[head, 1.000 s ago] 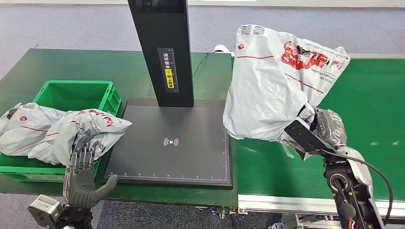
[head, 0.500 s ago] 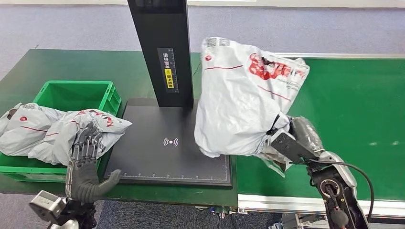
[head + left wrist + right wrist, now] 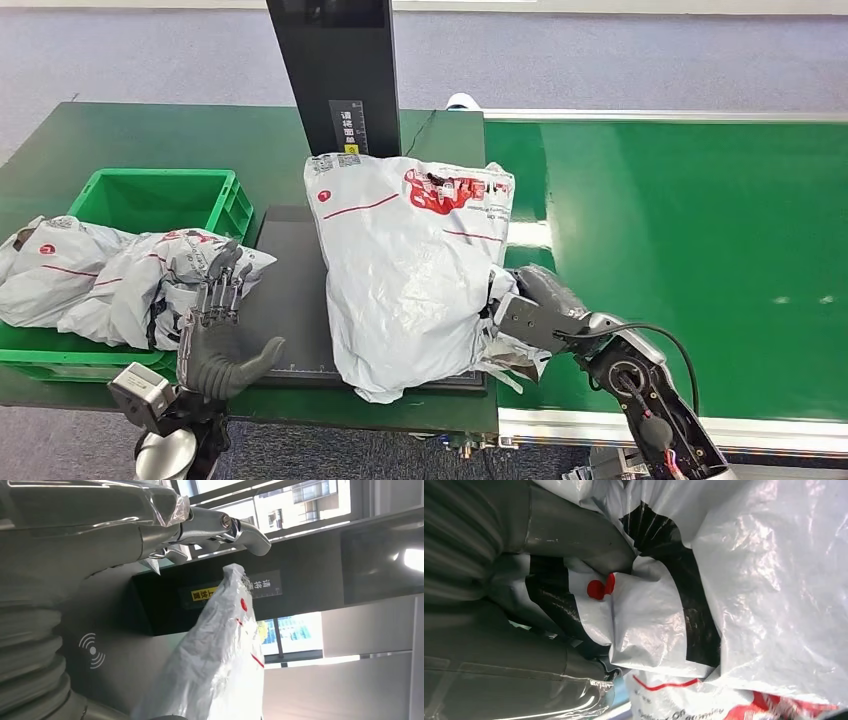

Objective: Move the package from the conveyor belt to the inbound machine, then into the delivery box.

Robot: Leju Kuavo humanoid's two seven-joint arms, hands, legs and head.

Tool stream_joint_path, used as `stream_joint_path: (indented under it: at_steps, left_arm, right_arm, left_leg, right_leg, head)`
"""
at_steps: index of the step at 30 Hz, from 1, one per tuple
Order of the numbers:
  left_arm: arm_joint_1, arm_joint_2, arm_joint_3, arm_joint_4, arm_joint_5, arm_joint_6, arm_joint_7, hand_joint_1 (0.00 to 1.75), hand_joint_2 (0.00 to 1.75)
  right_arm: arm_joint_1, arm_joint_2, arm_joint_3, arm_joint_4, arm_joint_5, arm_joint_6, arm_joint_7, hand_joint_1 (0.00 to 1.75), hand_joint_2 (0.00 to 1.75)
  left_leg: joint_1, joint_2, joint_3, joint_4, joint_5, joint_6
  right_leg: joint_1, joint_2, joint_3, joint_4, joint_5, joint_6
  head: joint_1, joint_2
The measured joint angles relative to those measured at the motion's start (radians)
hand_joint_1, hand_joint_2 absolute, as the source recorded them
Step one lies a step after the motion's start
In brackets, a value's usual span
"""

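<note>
Package (image 3: 410,265) now over scanner plate (image 3: 290,290), right hand (image 3: 525,305) gripping

White package (image 3: 410,270) atop inbound machine (image 3: 290,300)

The package (image 3: 410,265) in the right hand (image 3: 535,312) is moving leftward with it, covering most of the black scanner platform (image 3: 285,290). The scanner's post (image 3: 335,75) is standing beyond it. Bare conveyor belt (image 3: 690,240) is lying open to this hand's right.
</note>
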Motion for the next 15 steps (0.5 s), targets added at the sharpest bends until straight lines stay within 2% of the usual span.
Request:
stream_joint_path:
  at_steps: [6, 14, 15]
  left_arm:
    - [0.0, 0.002, -0.002, 0.006, 0.013, 0.016, 0.013, 0.0, 1.75]
    - [-0.011, -0.001, -0.017, 0.01, 0.016, 0.021, 0.032, 0.0, 1.75]
    - [-0.013, -0.001, -0.018, 0.01, 0.016, 0.022, 0.033, 0.0, 1.75]
  right_arm:
    - [-0.057, 0.027, 0.093, 0.096, -0.083, 0.067, -0.03, 1.75, 1.75]
    - [-0.103, 0.058, 0.188, 0.195, -0.075, 0.031, 0.004, 1.75, 1.75]
    - [-0.107, 0.059, 0.194, 0.204, -0.074, 0.028, 0.005, 1.66, 1.75]
  left_leg:
    - [0.0, 0.001, 0.0, 0.0, 0.0, 0.0]
    - [0.0, 0.0, 0.0, 0.0, 0.0, 0.0]
    - [0.0, 0.0, 0.0, 0.0, 0.0, 0.0]
  right_leg:
    - [0.0, 0.001, 0.0, 0.0, 0.0, 0.0]
    - [0.0, 0.001, 0.0, 0.0, 0.0, 0.0]
    - [0.0, 0.001, 0.0, 0.0, 0.0, 0.0]
  head:
    - [0.0, 0.0]
    - [0.0, 0.0]
    - [0.0, 0.0]
